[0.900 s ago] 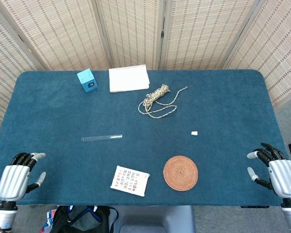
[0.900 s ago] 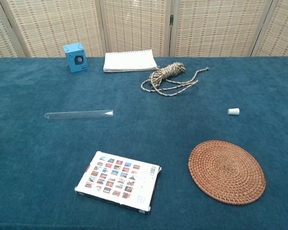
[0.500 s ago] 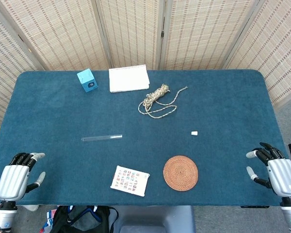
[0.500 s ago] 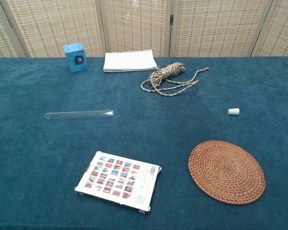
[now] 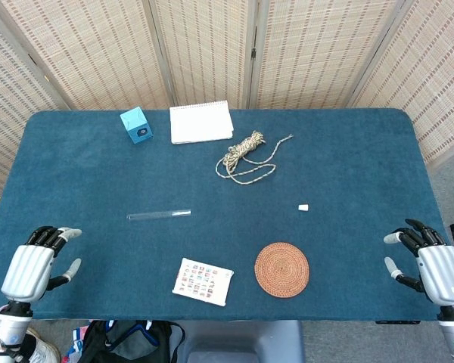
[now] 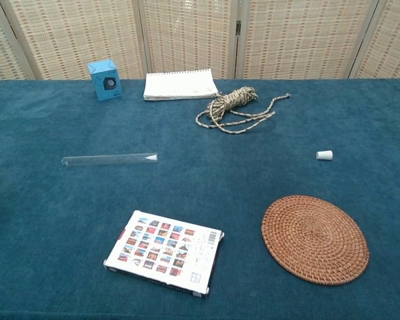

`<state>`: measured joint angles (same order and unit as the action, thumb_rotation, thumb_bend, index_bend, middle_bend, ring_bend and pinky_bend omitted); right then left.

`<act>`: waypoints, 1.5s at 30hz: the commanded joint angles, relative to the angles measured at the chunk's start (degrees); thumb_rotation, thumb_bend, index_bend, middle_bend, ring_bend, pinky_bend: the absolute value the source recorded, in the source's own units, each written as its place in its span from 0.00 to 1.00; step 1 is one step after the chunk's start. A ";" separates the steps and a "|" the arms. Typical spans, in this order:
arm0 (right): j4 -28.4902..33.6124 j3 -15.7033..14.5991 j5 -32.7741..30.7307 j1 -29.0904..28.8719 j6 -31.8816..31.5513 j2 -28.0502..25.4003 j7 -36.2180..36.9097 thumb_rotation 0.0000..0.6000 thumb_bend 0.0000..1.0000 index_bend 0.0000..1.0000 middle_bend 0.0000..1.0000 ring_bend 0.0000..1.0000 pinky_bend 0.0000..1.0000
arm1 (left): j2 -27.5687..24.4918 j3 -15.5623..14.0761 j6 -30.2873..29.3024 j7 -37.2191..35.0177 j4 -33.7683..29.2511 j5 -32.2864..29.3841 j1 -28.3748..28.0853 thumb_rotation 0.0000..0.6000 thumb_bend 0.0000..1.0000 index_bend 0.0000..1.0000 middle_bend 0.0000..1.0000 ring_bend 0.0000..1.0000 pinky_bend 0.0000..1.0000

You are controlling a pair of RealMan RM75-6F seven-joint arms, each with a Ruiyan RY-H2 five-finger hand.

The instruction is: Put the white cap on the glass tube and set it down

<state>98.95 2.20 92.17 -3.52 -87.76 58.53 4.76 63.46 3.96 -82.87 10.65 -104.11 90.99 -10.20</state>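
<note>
A clear glass tube [image 5: 159, 215] [image 6: 110, 159] lies flat on the blue table, left of centre. The small white cap [image 5: 303, 206] [image 6: 324, 155] sits by itself to the right, well apart from the tube. My left hand [image 5: 32, 268] hovers at the near left corner, fingers spread and empty. At the near right edge my right hand [image 5: 431, 265] is likewise empty with fingers apart. Neither hand appears in the chest view.
A round woven coaster [image 5: 281, 269] and a printed card [image 5: 203, 281] lie near the front. A coiled rope [image 5: 246, 155], white notepad [image 5: 201, 122] and blue cube [image 5: 136, 125] sit at the back. A folding screen stands behind the table.
My left hand has moved slightly up and to the right, toward the table. The right hand, tube and cap stay where they were.
</note>
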 commanded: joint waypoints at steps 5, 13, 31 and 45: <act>0.89 0.09 0.10 -0.40 0.50 -0.57 -0.61 1.00 0.33 0.40 0.37 0.17 0.22 | -0.31 3.80 7.49 0.65 -1.70 0.24 -7.61 1.00 0.31 0.29 0.40 0.38 0.23; 1.98 0.13 0.22 -1.17 1.63 -1.11 -1.44 1.00 0.33 0.40 0.37 0.17 0.22 | 3.42 9.26 19.67 7.80 -0.09 -8.81 -18.06 1.00 0.31 0.30 0.68 0.68 0.74; 2.19 0.04 -0.43 -2.20 3.44 -0.85 -1.79 1.00 0.33 0.40 0.37 0.17 0.22 | 19.49 11.01 31.95 24.89 13.86 -35.15 -34.90 1.00 0.31 0.30 0.90 0.94 1.00; 1.16 0.00 -1.68 -2.13 3.81 -0.61 -0.93 1.00 0.33 0.40 0.37 0.17 0.22 | 27.24 8.27 33.51 32.04 24.26 -49.74 -42.16 1.00 0.31 0.32 0.91 0.95 1.00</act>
<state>100.13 2.19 90.51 -5.65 -83.95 57.91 3.83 89.84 12.82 -49.60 41.88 -80.91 42.53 -51.55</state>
